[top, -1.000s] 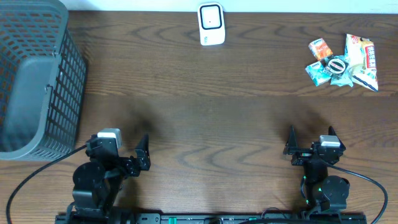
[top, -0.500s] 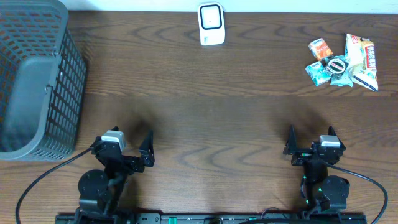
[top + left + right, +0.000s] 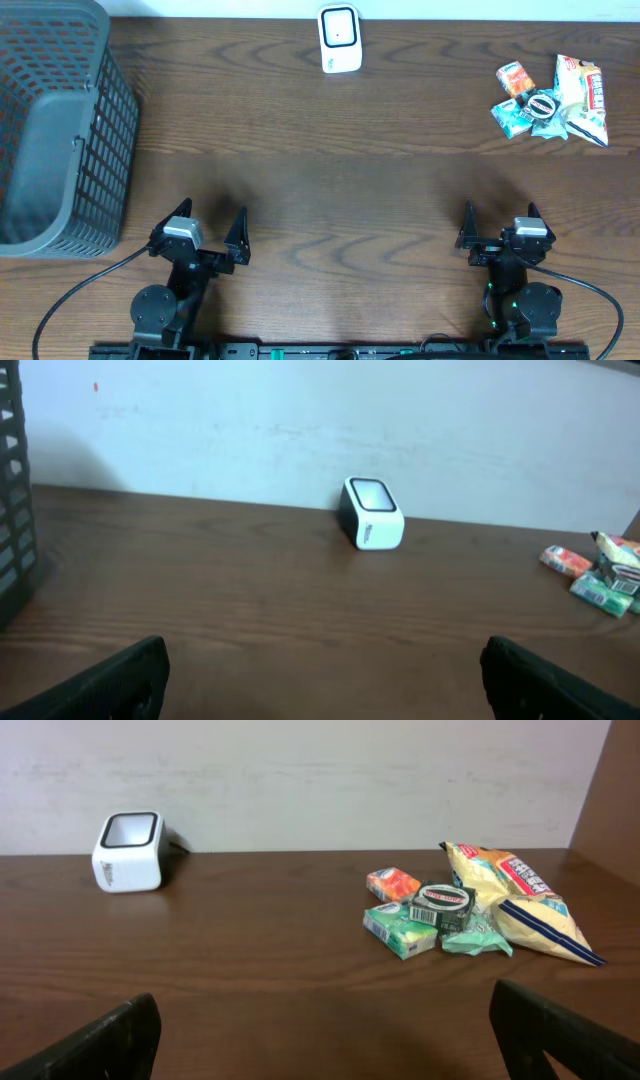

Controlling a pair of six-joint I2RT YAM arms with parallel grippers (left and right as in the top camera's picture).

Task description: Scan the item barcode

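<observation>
While left end effector (image 3: 212, 214) and right end effector (image 3: 500, 213) gape, snacks (image 3: 548, 103) lie bunched together.

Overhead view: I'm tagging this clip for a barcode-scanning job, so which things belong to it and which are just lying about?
Job in hand:
scanner
snacks to scan: orange packet, green packet, tin, chip bag

Lying about, as far as the views show:
basket, off at the left edge
table, only the surface under it all
</observation>
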